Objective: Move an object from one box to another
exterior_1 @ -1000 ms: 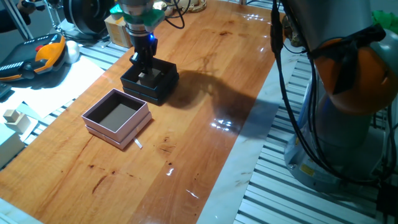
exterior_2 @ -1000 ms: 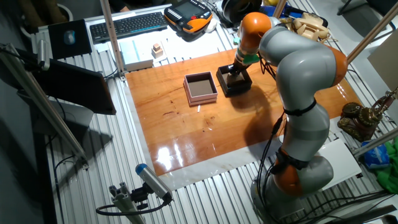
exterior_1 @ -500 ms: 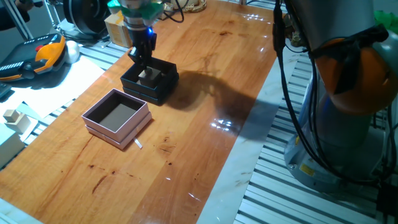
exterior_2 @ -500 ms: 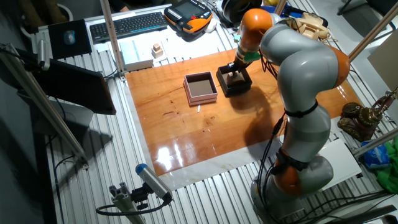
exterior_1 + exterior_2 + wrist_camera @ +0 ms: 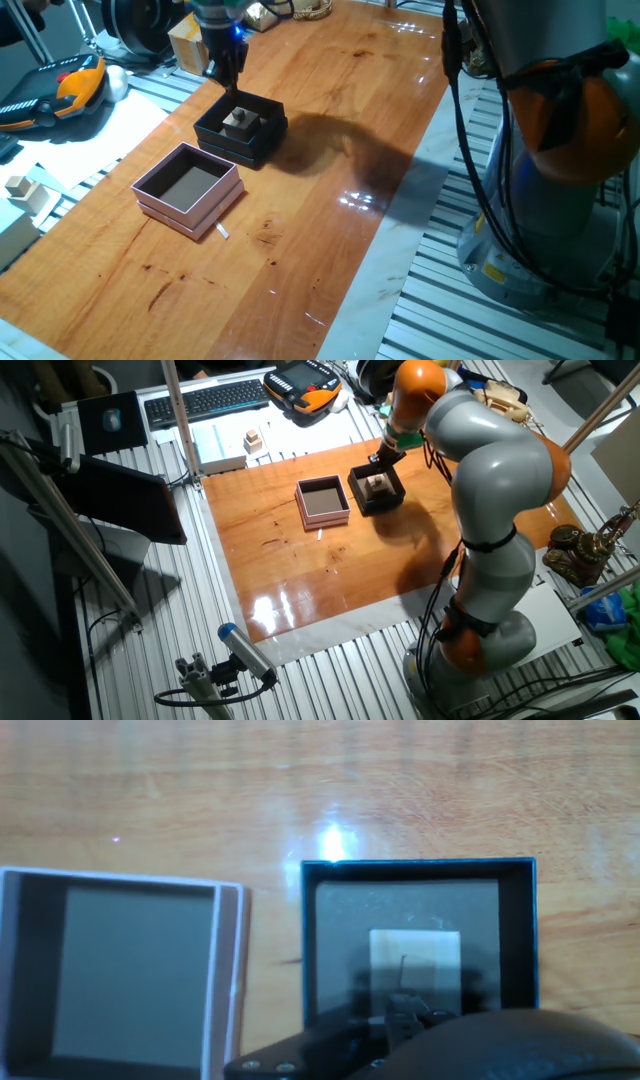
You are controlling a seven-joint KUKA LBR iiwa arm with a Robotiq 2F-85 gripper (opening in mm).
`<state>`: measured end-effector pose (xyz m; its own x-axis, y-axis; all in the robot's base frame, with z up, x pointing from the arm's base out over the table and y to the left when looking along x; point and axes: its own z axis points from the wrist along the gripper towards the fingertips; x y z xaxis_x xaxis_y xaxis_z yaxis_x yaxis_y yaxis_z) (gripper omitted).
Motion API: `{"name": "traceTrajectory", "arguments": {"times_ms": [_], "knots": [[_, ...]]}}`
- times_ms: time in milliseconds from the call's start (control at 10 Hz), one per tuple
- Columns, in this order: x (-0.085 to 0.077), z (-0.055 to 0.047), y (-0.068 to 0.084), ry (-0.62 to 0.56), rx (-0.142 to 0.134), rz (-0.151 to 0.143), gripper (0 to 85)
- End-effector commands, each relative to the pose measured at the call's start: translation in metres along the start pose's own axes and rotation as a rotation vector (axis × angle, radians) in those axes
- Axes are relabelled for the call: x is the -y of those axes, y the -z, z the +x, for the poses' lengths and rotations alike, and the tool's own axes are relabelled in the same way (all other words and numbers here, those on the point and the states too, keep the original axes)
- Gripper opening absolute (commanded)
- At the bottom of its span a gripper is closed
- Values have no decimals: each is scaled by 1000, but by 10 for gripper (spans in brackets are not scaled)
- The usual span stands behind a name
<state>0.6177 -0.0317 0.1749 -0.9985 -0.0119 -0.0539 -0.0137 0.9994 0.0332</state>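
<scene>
Resting on the floor of the shallow matte black square box (image 5: pixel 241 131), the small pale beige wooden cube (image 5: pixel 237 121) sits below the claw (image 5: pixel 228 78), which grips nothing; its fingers are almost closed. From the other side, the pale pink square box (image 5: pixel 322 502) lies just beside the black box on the wooden tabletop (image 5: pixel 330 560). Looking along the fingers, the cube lies central in the black box.

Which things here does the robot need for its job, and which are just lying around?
For the job:
- small beige cube, lying in the black box
- black box
- pink box, nothing in it
- gripper, above the black box

Just lying about:
- keyboard
- orange and black controller
- pale blocks off the wooden table
- white scrap by the pink box
</scene>
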Motion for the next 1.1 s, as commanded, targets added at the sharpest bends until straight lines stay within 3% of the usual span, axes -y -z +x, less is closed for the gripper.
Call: {"name": "traceTrajectory", "arguments": {"times_ms": [0, 300, 500, 700, 1000], "knots": [[-6, 2, 7, 4, 4, -1, 0], [-31, 9, 26, -19, -4, 12, 0], [-46, 19, 35, -32, -15, 0, 0], [-54, 29, 34, -36, -7, 0, 0], [-58, 35, 40, -35, -2, 14, 0]]}}
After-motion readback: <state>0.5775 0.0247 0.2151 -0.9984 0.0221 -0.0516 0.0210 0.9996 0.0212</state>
